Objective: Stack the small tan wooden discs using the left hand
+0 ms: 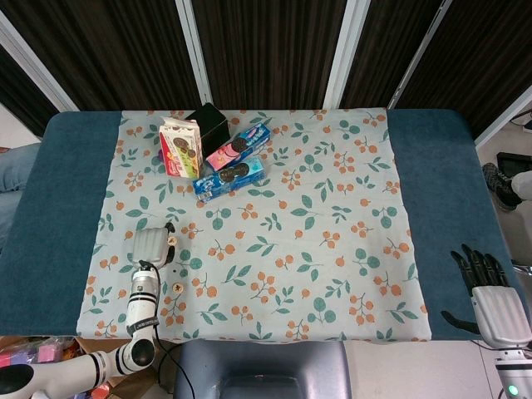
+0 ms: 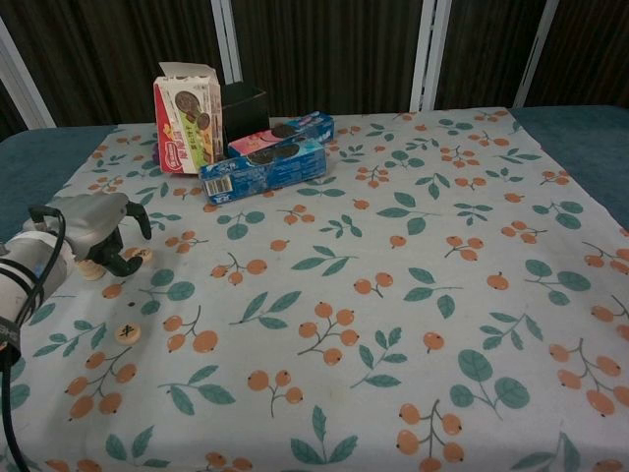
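I had the left hand (image 2: 93, 231) low over the worktop's (image 1: 432, 208) near-left corner, fingers (image 2: 126, 262) curled down around a disc (image 2: 141, 255) at their tips; whether they actually pinched it I could not tell. A second disc (image 2: 91, 268) lay just under the palm's near side, touching or almost. The third disc (image 2: 128, 332) sat apart, nearer me and slightly right of the wrist. The right hand (image 1: 489, 291) rested far off, empty, fingers spread, so the left was clearly nearer.
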Motion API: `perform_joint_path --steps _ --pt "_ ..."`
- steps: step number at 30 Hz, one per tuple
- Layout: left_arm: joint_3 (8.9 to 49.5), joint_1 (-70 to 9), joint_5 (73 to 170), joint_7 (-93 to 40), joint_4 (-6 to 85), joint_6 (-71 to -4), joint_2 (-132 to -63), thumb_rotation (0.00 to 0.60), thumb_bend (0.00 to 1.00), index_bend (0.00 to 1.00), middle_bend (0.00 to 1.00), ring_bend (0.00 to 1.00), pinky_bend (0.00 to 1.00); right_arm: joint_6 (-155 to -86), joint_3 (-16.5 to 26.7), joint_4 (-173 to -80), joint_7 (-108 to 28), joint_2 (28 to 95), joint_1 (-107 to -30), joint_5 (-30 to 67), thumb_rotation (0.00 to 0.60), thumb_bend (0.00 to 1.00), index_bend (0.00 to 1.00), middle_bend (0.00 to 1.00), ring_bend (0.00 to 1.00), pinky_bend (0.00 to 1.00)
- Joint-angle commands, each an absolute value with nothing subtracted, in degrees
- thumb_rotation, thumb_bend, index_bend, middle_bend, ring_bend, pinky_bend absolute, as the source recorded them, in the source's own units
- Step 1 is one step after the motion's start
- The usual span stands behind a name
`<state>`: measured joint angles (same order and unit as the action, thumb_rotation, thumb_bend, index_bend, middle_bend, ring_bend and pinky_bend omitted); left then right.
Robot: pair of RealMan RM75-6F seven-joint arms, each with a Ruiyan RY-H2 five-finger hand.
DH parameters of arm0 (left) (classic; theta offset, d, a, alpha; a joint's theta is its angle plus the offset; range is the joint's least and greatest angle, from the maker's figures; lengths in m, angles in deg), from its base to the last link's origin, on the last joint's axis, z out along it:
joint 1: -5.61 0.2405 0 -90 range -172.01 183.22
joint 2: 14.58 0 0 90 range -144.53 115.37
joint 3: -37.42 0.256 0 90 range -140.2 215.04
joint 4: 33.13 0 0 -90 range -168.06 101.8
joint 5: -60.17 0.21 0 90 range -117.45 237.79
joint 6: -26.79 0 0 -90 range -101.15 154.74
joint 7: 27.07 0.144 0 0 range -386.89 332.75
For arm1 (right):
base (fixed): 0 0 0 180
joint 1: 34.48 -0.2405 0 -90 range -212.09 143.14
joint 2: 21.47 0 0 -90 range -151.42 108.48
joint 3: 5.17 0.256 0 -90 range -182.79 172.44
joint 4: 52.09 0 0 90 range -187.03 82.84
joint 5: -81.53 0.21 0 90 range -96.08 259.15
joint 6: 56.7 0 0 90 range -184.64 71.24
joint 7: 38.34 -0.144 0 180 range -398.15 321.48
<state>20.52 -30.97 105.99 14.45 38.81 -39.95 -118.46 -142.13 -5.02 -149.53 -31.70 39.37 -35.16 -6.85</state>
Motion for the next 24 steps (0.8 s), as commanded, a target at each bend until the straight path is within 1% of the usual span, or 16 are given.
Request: perform_joint_path --steps 1,9,18,24 --pt "20.8 -31.17 105.87 13.86 37.63 -39.53 -119.0 0.6 0.41 0.37 1.0 1.0 1.0 -142.22 -5.04 -149.56 -31.9 39.24 -35.07 -6.83 0.6 0.19 0.0 0.0 0.0 0.0" --pt "21.1 -31.57 106.19 12.86 36.02 -39.05 -119.68 0.6 0.41 0.39 1.0 1.0 1.0 -142.1 -5.04 -149.63 -32.01 39.08 -35.07 -6.8 0.6 0.19 0.0 0.0 0.0 0.0" --pt "21.4 -31.54 106.73 11.27 34.47 -38.48 -120.03 0.6 0.41 0.43 1.0 1.0 1.0 -142.07 -4.99 -149.64 -31.98 39.07 -35.06 -6.71 0.6 0.19 0.0 0.0 0.0 0.0" --pt "21.5 -31.59 106.91 10.81 34.1 -38.18 -120.11 0.6 0.41 0.44 1.0 1.0 1.0 -142.06 -4.9 -149.63 -31.94 39.12 -35.09 -6.64 0.6 0.19 0.0 0.0 0.0 0.0"
